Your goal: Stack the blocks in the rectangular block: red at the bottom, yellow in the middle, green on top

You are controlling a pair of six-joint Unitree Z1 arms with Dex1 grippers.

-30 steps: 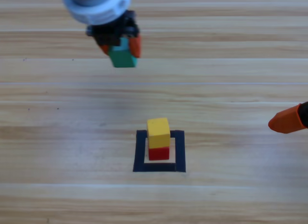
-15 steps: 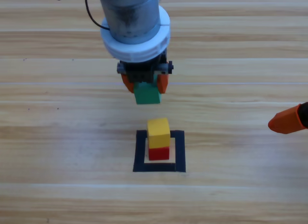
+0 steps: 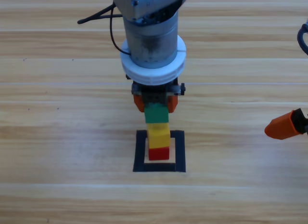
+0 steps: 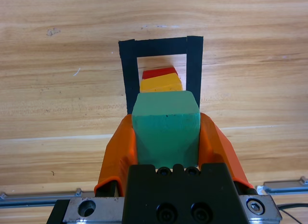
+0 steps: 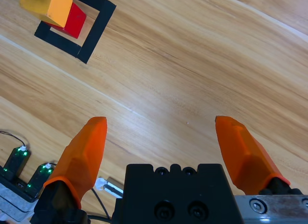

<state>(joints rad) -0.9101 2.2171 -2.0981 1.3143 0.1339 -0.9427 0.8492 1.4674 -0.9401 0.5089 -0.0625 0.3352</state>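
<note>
Clamping the green cube [image 3: 157,113] between its jaws, the left gripper [image 3: 156,102] holds it over the yellow cube [image 3: 158,134], perhaps touching. Yellow sits on red [image 3: 159,152] inside the tape square [image 3: 140,151]. At three o'clock the right gripper [image 5: 163,147] waits, jaws apart.

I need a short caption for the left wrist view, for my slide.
Left hand shut on the green cube, above the yellow cube and red cube inside the black tape square.
</note>
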